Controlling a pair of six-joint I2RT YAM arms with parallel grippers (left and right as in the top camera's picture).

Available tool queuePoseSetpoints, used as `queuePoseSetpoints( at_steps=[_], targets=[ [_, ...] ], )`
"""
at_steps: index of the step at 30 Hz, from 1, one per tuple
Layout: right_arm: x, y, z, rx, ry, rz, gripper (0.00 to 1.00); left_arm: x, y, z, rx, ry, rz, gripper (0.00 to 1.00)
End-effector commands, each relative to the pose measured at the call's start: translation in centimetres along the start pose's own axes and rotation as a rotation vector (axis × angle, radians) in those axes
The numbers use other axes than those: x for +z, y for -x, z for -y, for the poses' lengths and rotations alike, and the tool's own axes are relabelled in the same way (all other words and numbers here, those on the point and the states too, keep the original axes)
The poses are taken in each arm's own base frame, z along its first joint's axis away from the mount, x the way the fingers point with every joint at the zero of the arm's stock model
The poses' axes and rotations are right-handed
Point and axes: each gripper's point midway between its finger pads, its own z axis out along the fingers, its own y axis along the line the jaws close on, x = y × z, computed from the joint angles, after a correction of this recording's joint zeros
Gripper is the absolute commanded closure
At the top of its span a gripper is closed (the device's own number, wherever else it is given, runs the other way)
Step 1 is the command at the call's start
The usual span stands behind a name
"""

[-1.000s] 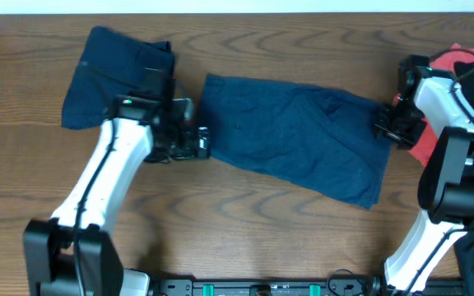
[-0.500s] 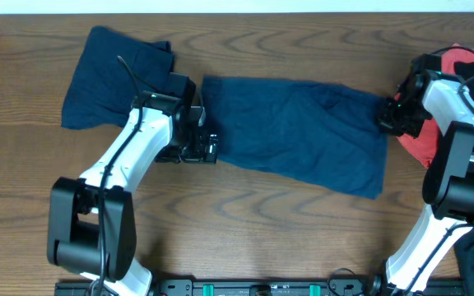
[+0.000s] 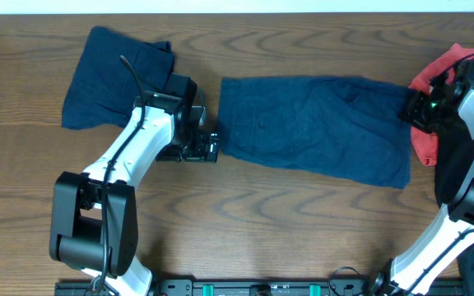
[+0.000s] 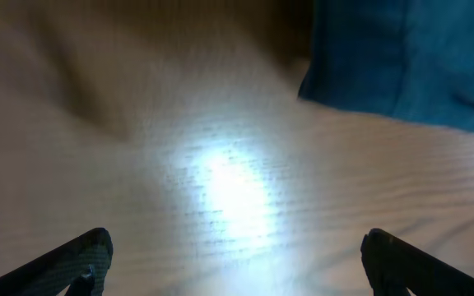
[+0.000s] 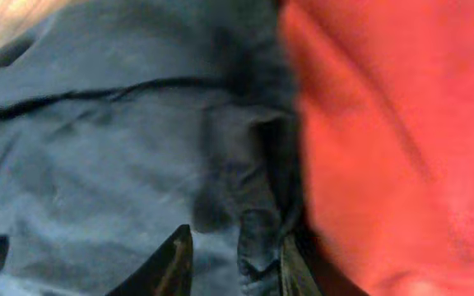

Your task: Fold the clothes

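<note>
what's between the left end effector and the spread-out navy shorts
Nothing but bare wooden table: in the left wrist view a lit strip of tabletop separates the open left end effector from the edge of the navy shorts.

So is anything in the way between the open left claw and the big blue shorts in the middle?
No, nothing visible. Only bare wooden table lies between the left gripper and the near edge of the dark navy blue fabric shorts.
</note>
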Motion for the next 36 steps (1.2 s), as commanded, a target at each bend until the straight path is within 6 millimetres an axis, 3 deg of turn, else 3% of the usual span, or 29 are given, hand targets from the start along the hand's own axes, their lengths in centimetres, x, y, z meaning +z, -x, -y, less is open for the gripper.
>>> queuePoseSetpoints(
  at_steps=[1,5,8,12,19,21,24,27,32,36],
  targets=[
    [-1.0,-0.3,-1.4,-0.025,0.076,-0.011,0.66,-0.2,1.6,1.6,0.020,-0.083,0.046,0.02],
    [-1.7,-0.7,-1.5,-0.019,0.071,-0.021,0.59,-0.3,2.8,2.7,0.038,-0.136,0.096,0.02],
    [-3.6,-0.6,-1.6,-0.004,0.064,0.003,0.59,-0.5,2.8,3.6,0.042,-0.187,0.093,0.02],
    [-6.5,-0.5,-0.4,0.085,-0.023,0.043,0.59,-0.9,2.4,6.2,0.063,-0.320,0.076,0.02],
    [-7.7,-5.1,1.7,0.196,-0.154,-0.111,0.65,1.0,1.4,9.2,0.176,-0.312,0.087,0.02],
    [-7.9,-6.5,1.9,0.223,-0.175,-0.166,0.70,1.7,1.1,8.8,0.196,-0.235,0.092,0.02],
    [-7.8,-8.7,1.8,0.232,-0.190,-0.248,0.73,2.4,1.2,7.4,0.213,-0.104,0.109,0.02],
    [-7.2,-11.1,1.8,0.236,-0.206,-0.328,0.69,2.6,1.6,7.2,0.221,-0.077,0.129,0.02],
    [-5.9,-14.5,5.4,0.262,-0.381,-0.382,0.63,2.6,2.1,7.4,0.225,-0.082,0.151,0.02],
    [-3.8,-15.9,5.1,0.276,-0.308,-0.393,0.67,2.7,2.0,7.3,0.225,-0.082,0.150,0.02]
  ],
)
